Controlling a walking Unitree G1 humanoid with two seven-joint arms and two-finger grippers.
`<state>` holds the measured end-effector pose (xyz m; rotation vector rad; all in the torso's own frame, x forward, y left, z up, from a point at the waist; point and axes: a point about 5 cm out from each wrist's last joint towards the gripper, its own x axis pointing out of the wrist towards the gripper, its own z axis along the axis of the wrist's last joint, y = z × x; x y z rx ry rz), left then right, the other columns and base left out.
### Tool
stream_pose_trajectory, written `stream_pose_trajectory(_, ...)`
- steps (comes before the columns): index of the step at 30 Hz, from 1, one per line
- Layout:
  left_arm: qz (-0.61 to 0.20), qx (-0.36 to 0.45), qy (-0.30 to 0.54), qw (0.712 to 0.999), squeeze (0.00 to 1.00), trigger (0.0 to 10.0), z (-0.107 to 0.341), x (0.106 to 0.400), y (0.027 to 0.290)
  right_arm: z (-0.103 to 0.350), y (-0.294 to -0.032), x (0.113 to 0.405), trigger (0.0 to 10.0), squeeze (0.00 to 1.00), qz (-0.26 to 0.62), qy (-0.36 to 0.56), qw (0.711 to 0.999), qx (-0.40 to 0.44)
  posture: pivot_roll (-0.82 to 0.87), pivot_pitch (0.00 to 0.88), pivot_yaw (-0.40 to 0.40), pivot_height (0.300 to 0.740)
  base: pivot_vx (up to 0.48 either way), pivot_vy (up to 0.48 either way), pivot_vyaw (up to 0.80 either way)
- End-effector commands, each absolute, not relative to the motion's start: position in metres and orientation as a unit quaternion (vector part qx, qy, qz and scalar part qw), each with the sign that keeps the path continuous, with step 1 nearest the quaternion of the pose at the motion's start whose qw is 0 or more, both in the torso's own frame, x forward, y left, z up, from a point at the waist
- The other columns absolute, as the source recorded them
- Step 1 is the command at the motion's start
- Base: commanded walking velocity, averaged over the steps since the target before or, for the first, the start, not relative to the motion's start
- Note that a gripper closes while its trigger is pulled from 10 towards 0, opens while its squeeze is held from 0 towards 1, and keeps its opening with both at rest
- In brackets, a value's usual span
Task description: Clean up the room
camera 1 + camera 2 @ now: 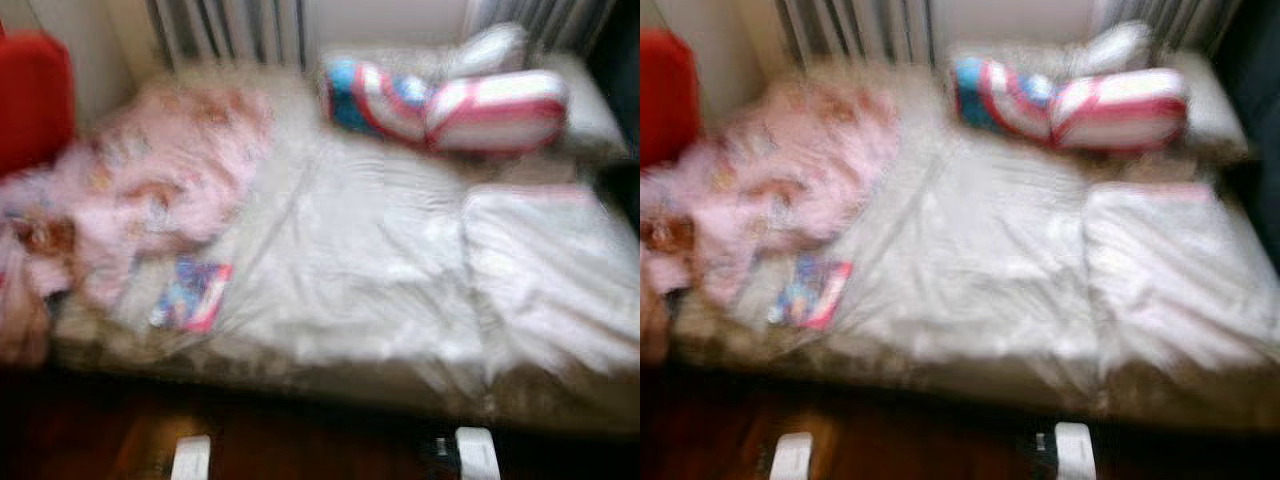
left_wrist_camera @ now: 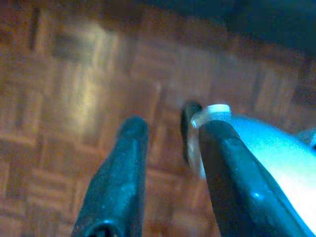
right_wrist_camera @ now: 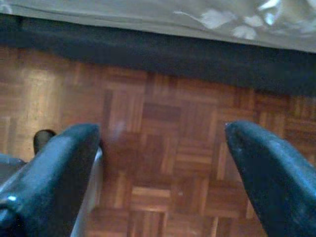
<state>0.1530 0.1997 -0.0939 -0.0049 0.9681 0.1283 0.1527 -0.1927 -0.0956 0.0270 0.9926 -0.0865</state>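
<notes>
Both arms hang idle over the wooden parquet floor [image 3: 163, 163]. The left gripper [image 2: 170, 148] has its two black fingers a little apart with nothing between them, and the right gripper [image 3: 160, 136] has its fingers spread wide, also empty, pointing down at the floor just short of the dark base of the bed [image 1: 330, 390]. Two white shapes, apparently parts of the robot itself, sit at the lower edge of the head views; the blur keeps me from saying more about them.

Beyond the floor, the bed runs across the whole head view, its pale sheet [image 1: 370, 270] rumpled. Near the front edge, on the robot's left, a small colourful book or packet [image 1: 192, 295] lies flat on the sheet. Just behind it, a pink patterned blanket [image 1: 170, 180] is heaped in a loose pile that spills toward the left end. Farther back, a striped red, white and blue pillow [image 1: 450, 105] lies along the far side of the bed, with a paler pillow [image 1: 490, 48] behind it. A red object [image 1: 30, 95] stands at the far left.

By my reading, the robot is at the approach stage: nothing is picked up and the views are smeared. The next move probably calls for stopping at the bedside, then raising the left arm toward the nearest loose item.
</notes>
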Motion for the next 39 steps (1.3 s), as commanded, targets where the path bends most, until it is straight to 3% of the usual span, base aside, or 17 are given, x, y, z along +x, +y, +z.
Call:
stream_pose_trajectory(1, 0.057, -0.007, 0.472, 0.88, 0.0, 10.0, -0.0953, 0.152, 0.1954, -0.0968, -0.198, 0.1478, 10.0, 0.0, -0.048, 0.482, 0.875, 0.01, -0.03, 0.099, -0.05, 0.74, 0.0, -0.368, 0.0)
stream_pose_trajectory(14, 0.057, -0.007, 0.472, 0.879, 0.0, 10.0, -0.0956, 0.151, 0.1959, -0.0976, -0.1974, 0.1463, 10.0, 0.0, -0.049, 0.486, 0.873, 0.014, -0.03, 0.09, -0.048, 0.74, 0.0, -0.368, 0.0)
stream_pose_trajectory(24, 0.055, -0.005, 0.473, 0.879, 0.0, 10.0, -0.0956, 0.151, 0.1955, -0.0982, -0.1958, 0.1455, 10.0, 0.0, -0.043, 0.488, 0.871, 0.015, -0.03, 0.069, -0.048, 0.74, 0.0, -0.364, -0.74)
stream_pose_trajectory(39, 0.062, -0.01, 0.471, 0.88, 0.0, 10.0, -0.0955, 0.1514, 0.1956, -0.0961, -0.1932, 0.1502, 10.0, 0.0, -0.041, 0.472, 0.88, 0.028, -0.03, 0.073, -0.05, 0.74, 0.0, -0.258, 0.0)
